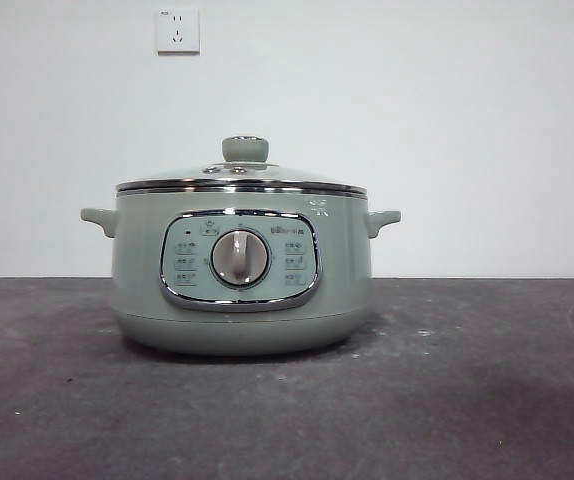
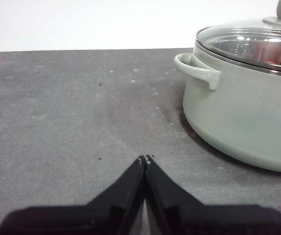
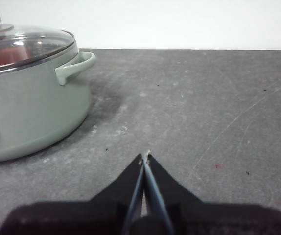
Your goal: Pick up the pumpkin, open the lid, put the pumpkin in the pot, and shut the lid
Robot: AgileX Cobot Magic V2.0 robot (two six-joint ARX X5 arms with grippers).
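Lid (image 1: 242, 180) is sitting closed on pot (image 1: 242, 290). Left pincer (image 2: 145, 159) and right pincer (image 3: 146, 155), jaws together, are hovering over surface (image 1: 487, 390) beside pot, holding nothing.

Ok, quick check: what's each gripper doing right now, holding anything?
Left gripper: closed, empty, low over the table beside the pot.
Right gripper: closed, empty, on the pot's other side.

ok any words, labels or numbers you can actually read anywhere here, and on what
None can be read.
Pot: control panel carries small button labels and a brand mark at its upper right, all too blurred to read.
Small white emblem above the panel: a sign, no letters legible.
Wall sockets: no text.
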